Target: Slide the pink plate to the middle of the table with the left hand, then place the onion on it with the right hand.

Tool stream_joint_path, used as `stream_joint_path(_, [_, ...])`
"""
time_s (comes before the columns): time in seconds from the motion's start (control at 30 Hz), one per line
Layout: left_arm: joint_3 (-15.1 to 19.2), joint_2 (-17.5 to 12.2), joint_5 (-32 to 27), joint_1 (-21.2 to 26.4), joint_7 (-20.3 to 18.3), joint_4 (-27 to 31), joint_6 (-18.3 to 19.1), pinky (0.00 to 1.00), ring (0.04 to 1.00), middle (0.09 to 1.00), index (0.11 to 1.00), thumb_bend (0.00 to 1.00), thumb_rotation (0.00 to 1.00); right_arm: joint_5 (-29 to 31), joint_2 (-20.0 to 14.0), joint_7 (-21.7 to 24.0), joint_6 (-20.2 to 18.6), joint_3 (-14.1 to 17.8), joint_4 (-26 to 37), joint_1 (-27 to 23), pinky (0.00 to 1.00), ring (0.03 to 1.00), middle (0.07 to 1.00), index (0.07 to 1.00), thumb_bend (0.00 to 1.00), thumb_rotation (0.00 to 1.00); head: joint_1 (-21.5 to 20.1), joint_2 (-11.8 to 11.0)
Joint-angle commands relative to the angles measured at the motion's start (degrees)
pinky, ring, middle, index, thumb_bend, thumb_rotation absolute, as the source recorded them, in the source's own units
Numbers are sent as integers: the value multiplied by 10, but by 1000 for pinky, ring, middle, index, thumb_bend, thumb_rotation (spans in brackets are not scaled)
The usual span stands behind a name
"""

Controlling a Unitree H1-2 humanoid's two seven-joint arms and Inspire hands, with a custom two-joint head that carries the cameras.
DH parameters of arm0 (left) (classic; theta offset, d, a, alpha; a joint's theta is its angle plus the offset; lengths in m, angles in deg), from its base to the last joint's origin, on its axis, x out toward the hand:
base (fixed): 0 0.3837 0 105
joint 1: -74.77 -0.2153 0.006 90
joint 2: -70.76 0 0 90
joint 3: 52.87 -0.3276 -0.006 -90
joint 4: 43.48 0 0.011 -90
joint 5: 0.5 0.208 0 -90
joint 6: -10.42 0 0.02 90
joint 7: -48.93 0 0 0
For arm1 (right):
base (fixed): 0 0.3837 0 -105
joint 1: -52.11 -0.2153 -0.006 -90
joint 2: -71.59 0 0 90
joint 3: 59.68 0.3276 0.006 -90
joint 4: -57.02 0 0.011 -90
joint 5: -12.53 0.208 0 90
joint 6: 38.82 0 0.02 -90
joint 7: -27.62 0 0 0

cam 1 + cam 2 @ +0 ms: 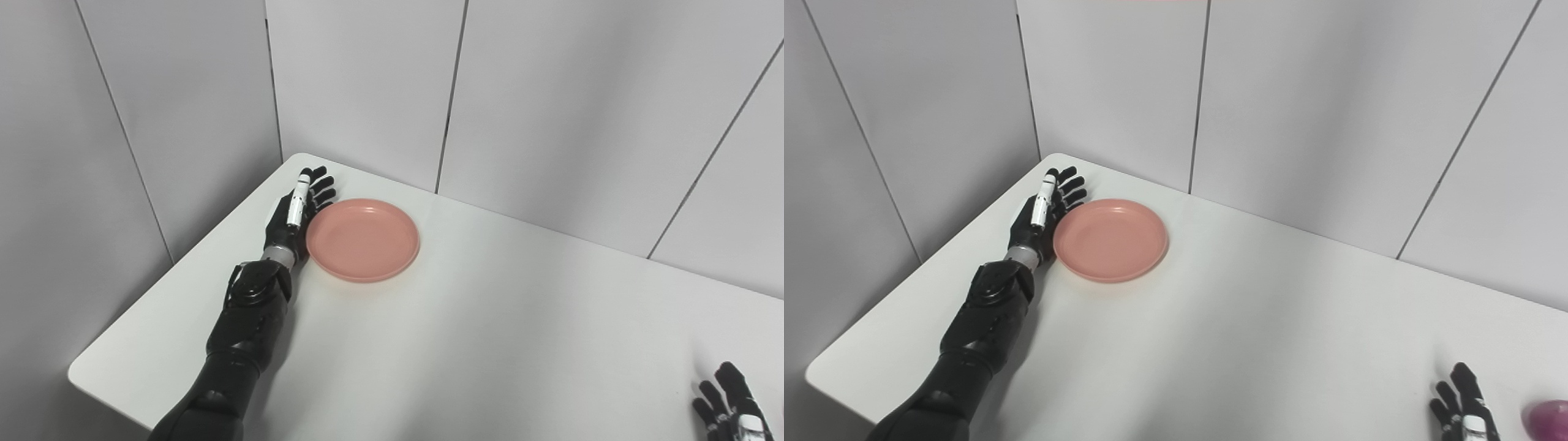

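Observation:
The pink plate [362, 239] lies empty on the white table [490, 318] toward the far left corner. My left hand [298, 211] is open with fingers stretched out flat, set edge-on against the plate's left rim. My right hand [1464, 407] is open and empty at the bottom right edge, resting near the table's front. A purple onion [1546, 418] shows only in the right eye view, partly cut off at the bottom right corner, just right of my right hand.
Grey wall panels [551, 92] stand close behind the table and along its left side. The table's left edge [184, 257] runs just beside my left arm.

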Motion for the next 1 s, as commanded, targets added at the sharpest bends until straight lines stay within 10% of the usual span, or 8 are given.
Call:
stream_joint_path(0.0, [-6, 5, 0, 18, -10, -3, 5, 869, 875, 871, 847, 376, 1000, -8, -1, -7, -7, 1, 2, 8, 998, 977, 988, 961, 475, 924, -3, 1])
stream_joint_path(0.63, [-29, 29, 1, 23, -19, 9, 25, 867, 874, 873, 851, 402, 1000, -4, 0, 4, -18, -12, 26, 16, 1000, 1000, 1000, 1000, 525, 956, -28, 9])
stream_joint_path(0.97, [-39, 31, 7, 28, -25, -3, 26, 865, 870, 870, 834, 417, 1000, -7, 6, -2, -24, -18, 44, 23, 1000, 1000, 1000, 1000, 316, 1000, -48, 16])
